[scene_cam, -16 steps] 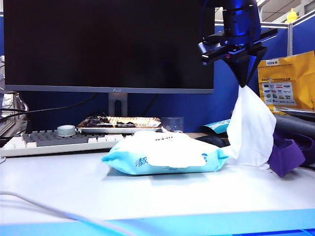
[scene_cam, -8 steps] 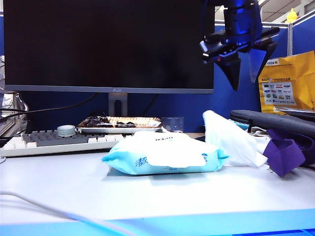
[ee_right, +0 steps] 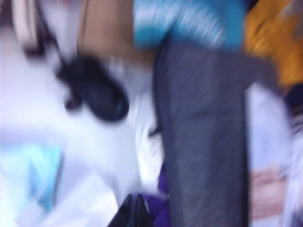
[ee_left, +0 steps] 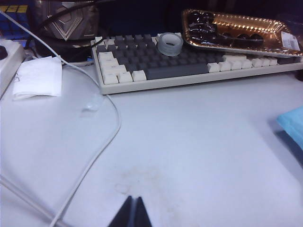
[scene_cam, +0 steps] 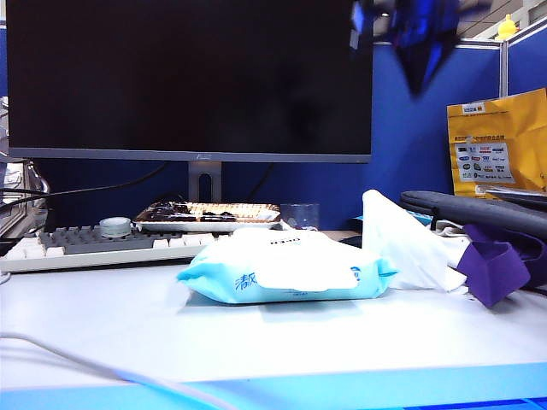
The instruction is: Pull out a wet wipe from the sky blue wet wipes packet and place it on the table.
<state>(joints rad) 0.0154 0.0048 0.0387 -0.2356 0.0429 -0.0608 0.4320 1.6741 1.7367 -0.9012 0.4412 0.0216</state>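
Cable [scene_cam: 77,359] curls across the table [scene_cam: 282,333] at lower left of the exterior view. Centre frame, the sky blue wet wipes packet [scene_cam: 286,265] lies flat on that surface. Just right of it the wet wipe [scene_cam: 402,243] sits crumpled, free of any grip, touching a purple cloth [scene_cam: 496,269]. Behind stand a keyboard [scene_cam: 94,243], a foil tray [scene_cam: 209,213] and a dark monitor [scene_cam: 188,77]. High at upper right the right gripper [scene_cam: 419,81] hangs blurred, its jaws clenched on nothing. The left gripper [ee_left: 134,210], jaws together, points at bare table in its wrist view.
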